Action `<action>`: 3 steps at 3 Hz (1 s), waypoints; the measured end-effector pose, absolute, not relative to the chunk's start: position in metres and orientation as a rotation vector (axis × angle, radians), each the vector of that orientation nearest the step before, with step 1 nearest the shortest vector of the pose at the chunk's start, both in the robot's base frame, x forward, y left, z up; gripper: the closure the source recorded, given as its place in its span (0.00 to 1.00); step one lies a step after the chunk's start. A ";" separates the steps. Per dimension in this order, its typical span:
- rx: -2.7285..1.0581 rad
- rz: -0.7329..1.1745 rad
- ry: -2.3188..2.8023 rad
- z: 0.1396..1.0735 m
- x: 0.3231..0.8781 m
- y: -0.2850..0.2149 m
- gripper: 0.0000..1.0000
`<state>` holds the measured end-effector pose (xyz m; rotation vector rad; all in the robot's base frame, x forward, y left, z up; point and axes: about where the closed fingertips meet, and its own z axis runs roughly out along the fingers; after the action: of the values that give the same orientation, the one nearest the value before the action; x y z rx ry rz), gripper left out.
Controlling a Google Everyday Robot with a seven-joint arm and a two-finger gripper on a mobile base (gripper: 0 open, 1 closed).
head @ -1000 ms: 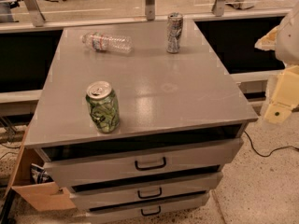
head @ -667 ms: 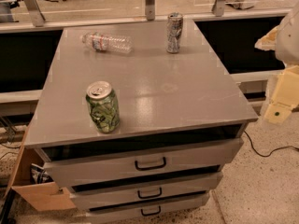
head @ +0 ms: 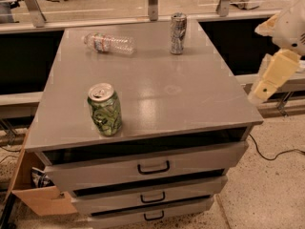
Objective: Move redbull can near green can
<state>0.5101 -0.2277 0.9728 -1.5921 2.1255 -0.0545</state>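
The redbull can [head: 178,33], slim and silver with blue and dark markings, stands upright at the far edge of the grey cabinet top [head: 190,94]. The green can [head: 105,109], wider with a leafy green pattern and a silver top, stands upright near the front left. My gripper [head: 269,80] hangs off the right side of the cabinet, beyond its right edge, well away from both cans and holding nothing.
A clear plastic bottle [head: 108,43] lies on its side at the far left of the top. The cabinet has three drawers [head: 152,167] below. A cardboard box [head: 33,194] sits on the floor at the left. A cable [head: 274,154] runs on the floor at the right.
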 end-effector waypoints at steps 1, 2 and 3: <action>-1.542 0.000 2.033 0.958 0.578 -0.219 0.00; -1.476 0.055 1.959 0.943 0.648 -0.205 0.00; -1.394 0.124 1.908 0.933 0.706 -0.194 0.00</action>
<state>0.7059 -0.1942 0.9332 -1.3939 1.9083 0.1245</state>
